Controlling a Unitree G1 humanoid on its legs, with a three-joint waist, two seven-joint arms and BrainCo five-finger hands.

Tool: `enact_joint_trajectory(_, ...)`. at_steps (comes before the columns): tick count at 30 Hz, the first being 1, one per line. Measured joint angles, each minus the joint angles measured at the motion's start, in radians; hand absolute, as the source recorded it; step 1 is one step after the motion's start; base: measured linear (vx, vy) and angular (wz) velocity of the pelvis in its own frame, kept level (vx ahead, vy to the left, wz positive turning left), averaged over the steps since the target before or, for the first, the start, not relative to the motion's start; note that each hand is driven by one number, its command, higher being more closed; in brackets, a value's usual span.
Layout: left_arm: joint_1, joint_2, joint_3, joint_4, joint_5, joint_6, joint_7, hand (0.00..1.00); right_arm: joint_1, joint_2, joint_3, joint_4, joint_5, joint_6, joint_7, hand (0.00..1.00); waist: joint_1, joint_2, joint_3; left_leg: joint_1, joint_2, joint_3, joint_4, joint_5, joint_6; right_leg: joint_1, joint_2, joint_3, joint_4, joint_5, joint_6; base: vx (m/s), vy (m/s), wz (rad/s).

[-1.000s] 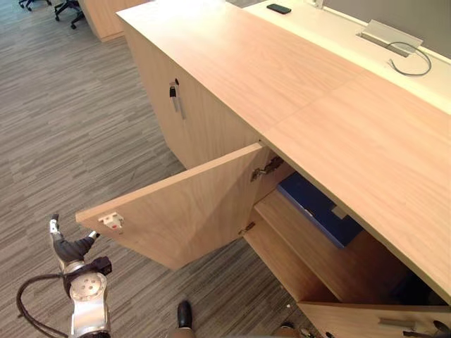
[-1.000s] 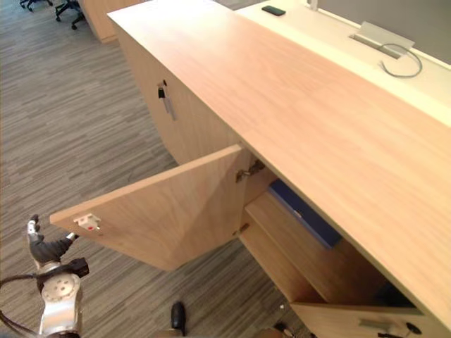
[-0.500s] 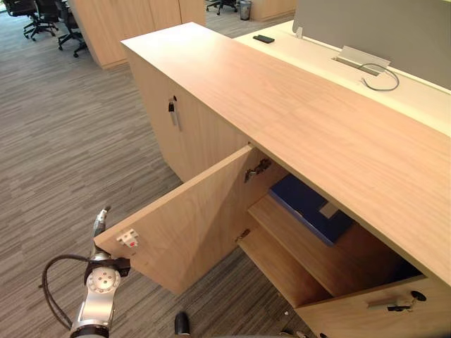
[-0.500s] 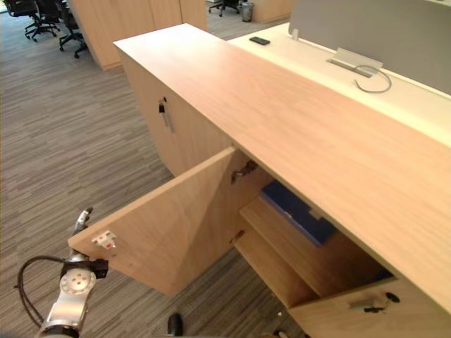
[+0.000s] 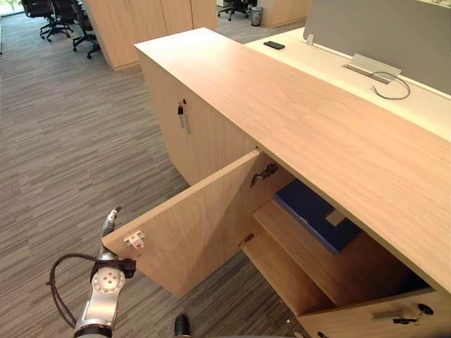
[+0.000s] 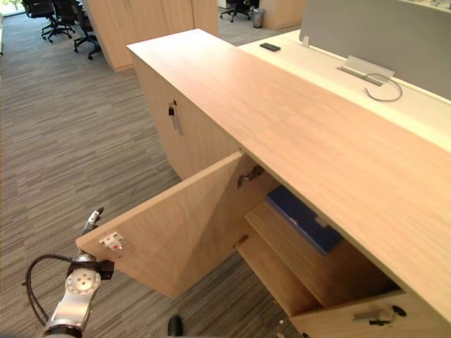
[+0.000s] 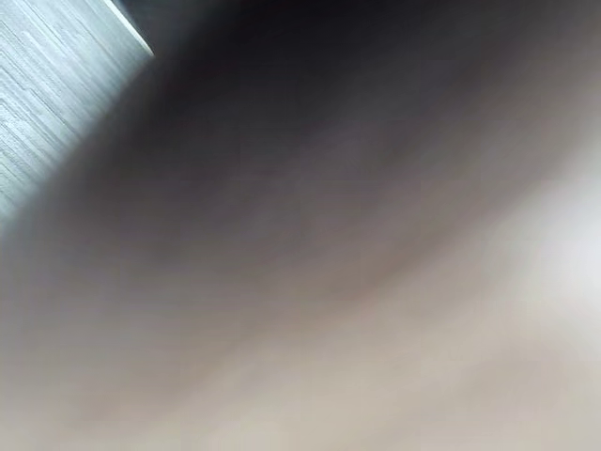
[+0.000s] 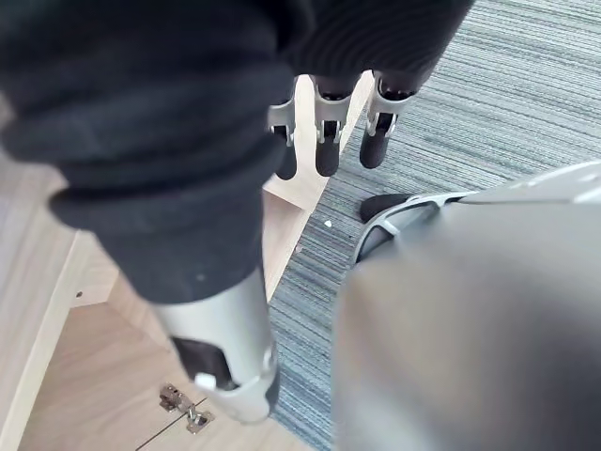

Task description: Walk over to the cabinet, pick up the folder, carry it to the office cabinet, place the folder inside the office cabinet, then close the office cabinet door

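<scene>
A blue folder (image 5: 314,213) lies flat on the upper shelf inside the open office cabinet (image 5: 282,105). The cabinet's left door (image 5: 204,218) stands swung out towards me. My left hand (image 5: 110,222) is at that door's free edge, on its outer face; one straight finger shows past the edge and the rest is behind the wood. In the left wrist view a wood surface (image 7: 376,310) is very close. My right hand (image 8: 324,141) hangs low by the cabinet's bottom edge, open, its fingers relaxed and holding nothing.
The right door (image 5: 380,320) stands partly open at the lower right. A key hangs in the neighbouring closed door (image 5: 182,113). Behind the cabinet is a desk with a phone (image 5: 273,45) and a cable flap (image 5: 373,67). Office chairs (image 5: 63,17) stand far left on the carpet.
The whole view has shifted. My left hand has gone from beside the door's free edge to behind it, against the outer face. The folder has not moved.
</scene>
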Motion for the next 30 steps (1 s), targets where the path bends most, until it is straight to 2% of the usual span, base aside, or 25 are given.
enact_joint_trajectory(7,0.012,-0.001,-0.054,0.004,-0.002,0.000,-0.021,0.00,0.001,0.001,0.012,0.004,-0.006,0.000,0.000,0.00,0.000,-0.008,-0.018,0.004,0.000,-0.014,0.000,0.003,0.000,0.027,0.002,-0.021,-0.012,0.001,-0.001,0.00,0.006,0.07)
enact_joint_trajectory(10,0.038,0.006,-0.117,-0.024,-0.024,-0.001,-0.048,0.00,0.000,0.000,0.032,0.004,-0.006,0.000,0.000,0.00,0.010,-0.012,-0.016,0.002,0.000,-0.022,0.000,0.005,0.000,0.029,0.003,-0.022,-0.011,0.002,-0.002,-0.02,0.015,0.07)
enact_joint_trajectory(12,0.066,0.023,-0.196,-0.053,-0.055,-0.014,-0.078,0.00,0.001,-0.001,0.032,0.006,-0.006,0.000,0.000,0.00,0.018,-0.013,-0.015,-0.001,0.000,-0.027,-0.001,0.006,-0.001,0.029,0.002,-0.021,-0.012,0.002,-0.001,-0.03,0.019,0.06)
enact_joint_trajectory(16,0.075,0.020,-0.251,-0.061,-0.112,-0.019,-0.079,0.00,0.001,-0.004,0.032,0.020,-0.006,-0.001,0.000,0.00,0.033,-0.014,-0.015,-0.007,0.001,-0.035,-0.001,0.011,-0.002,0.029,0.005,-0.021,-0.012,-0.001,0.003,-0.04,0.022,0.07)
enact_joint_trajectory(19,0.079,0.040,-0.291,-0.060,-0.121,-0.022,-0.120,0.00,-0.001,-0.009,0.037,0.030,-0.006,-0.001,0.001,0.00,0.036,-0.015,-0.016,-0.017,0.001,-0.044,-0.001,0.013,0.001,0.025,0.010,-0.019,-0.017,-0.001,0.003,-0.02,0.012,0.06)
enact_joint_trajectory(21,0.085,0.053,-0.334,-0.048,-0.115,-0.021,-0.164,0.00,-0.001,-0.010,0.042,0.032,-0.006,-0.001,0.004,0.00,0.034,-0.018,-0.015,-0.017,0.001,-0.043,0.000,0.015,0.000,0.025,0.011,-0.016,-0.022,0.003,0.006,0.00,0.017,-0.05)
enact_joint_trajectory(24,0.095,0.046,-0.470,-0.010,-0.103,-0.017,-0.236,0.00,-0.003,-0.008,0.053,0.034,-0.006,0.000,0.008,0.00,0.017,-0.025,-0.016,-0.017,0.003,-0.039,0.000,0.017,-0.003,0.025,0.015,-0.014,-0.031,0.011,0.007,0.02,0.014,-0.06)
enact_joint_trajectory(27,0.093,-0.008,-0.560,-0.001,-0.084,-0.017,-0.288,0.00,-0.016,0.003,0.078,0.044,-0.007,0.000,0.009,0.00,-0.011,-0.045,-0.024,-0.016,0.016,-0.029,0.000,0.014,-0.006,0.022,0.029,-0.006,-0.042,0.015,0.000,0.03,-0.004,-0.10)
enact_joint_trajectory(30,0.083,-0.062,-0.629,0.000,-0.073,-0.018,-0.316,0.00,-0.023,0.010,0.080,0.044,-0.006,-0.001,0.009,0.00,-0.024,-0.052,-0.027,-0.013,0.032,-0.012,0.000,0.011,-0.011,0.017,0.050,0.005,-0.054,0.020,-0.006,0.05,-0.015,-0.21)
